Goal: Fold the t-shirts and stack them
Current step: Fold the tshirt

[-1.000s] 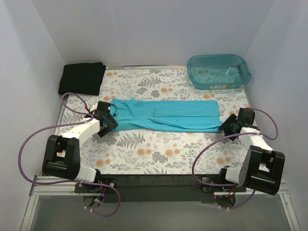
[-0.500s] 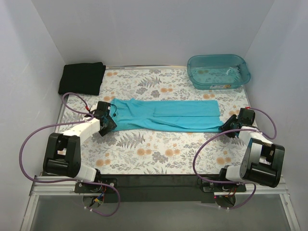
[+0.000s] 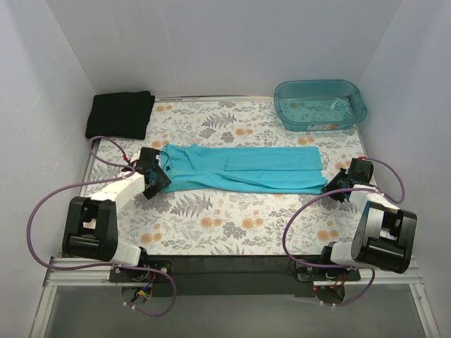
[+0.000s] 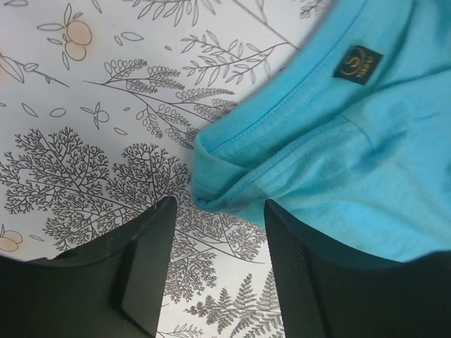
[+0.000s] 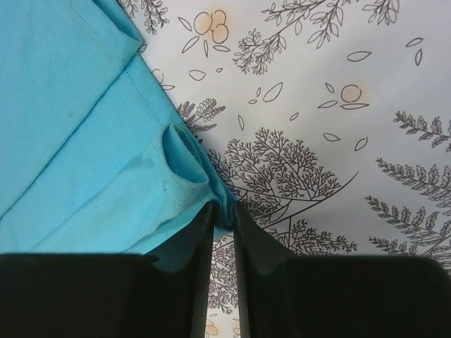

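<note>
The turquoise t-shirt [image 3: 246, 169] lies folded into a long strip across the middle of the table, collar end to the left. The black t-shirt [image 3: 120, 114] sits folded at the far left corner. My left gripper [image 3: 158, 176] is low at the collar end; in the left wrist view it [image 4: 218, 209] stands open, the rolled collar edge [image 4: 218, 186] just ahead of its tips, with a small dark label [image 4: 358, 65] further up. My right gripper [image 3: 331, 184] is at the hem end; in the right wrist view it [image 5: 223, 211] pinches a fold of the hem corner [image 5: 187, 165].
A translucent teal plastic tub [image 3: 320, 104] stands at the far right corner. The floral tabletop [image 3: 225, 218] shows in front of the shirt. White walls close in on the left, right and back. Purple cables loop beside both arm bases.
My right gripper's jaws have narrowed onto the hem corner, and the right arm has turned slightly at its base. The left gripper has shifted only a little at the collar.
</note>
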Tool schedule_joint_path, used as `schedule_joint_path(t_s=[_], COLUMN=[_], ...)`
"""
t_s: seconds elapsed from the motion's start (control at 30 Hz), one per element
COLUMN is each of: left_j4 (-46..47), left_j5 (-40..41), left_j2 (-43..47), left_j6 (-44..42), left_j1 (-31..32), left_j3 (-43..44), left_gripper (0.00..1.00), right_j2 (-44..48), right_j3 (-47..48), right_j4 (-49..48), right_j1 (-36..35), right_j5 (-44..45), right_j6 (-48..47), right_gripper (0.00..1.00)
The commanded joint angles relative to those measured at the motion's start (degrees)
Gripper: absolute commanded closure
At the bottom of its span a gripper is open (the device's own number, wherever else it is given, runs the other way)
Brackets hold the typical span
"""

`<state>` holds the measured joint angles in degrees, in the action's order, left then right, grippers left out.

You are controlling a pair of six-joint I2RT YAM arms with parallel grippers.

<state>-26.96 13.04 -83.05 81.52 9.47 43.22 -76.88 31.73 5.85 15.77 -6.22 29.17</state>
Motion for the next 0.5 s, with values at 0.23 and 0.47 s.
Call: schedule_joint_path(t_s=[0.23,0.47], left_j4=[0.9,1.1], left_j5=[0.0,-1.0], left_j2=[6.0,1.4], left_j6=[7.1,7.3], left_j1=[-0.6,-0.6], left_j3=[-2.0,-1.1], left_gripper=[0.48,0.54], right_j2=[-0.8,-0.7], right_j3=[1.6,1.8], right_j4=[0.5,0.7], right_j1=[0.3,0.3], right_j5=[-0.4,-0.1], right_j6=[-1.6,-1.7], right_gripper=[0.8,0.8])
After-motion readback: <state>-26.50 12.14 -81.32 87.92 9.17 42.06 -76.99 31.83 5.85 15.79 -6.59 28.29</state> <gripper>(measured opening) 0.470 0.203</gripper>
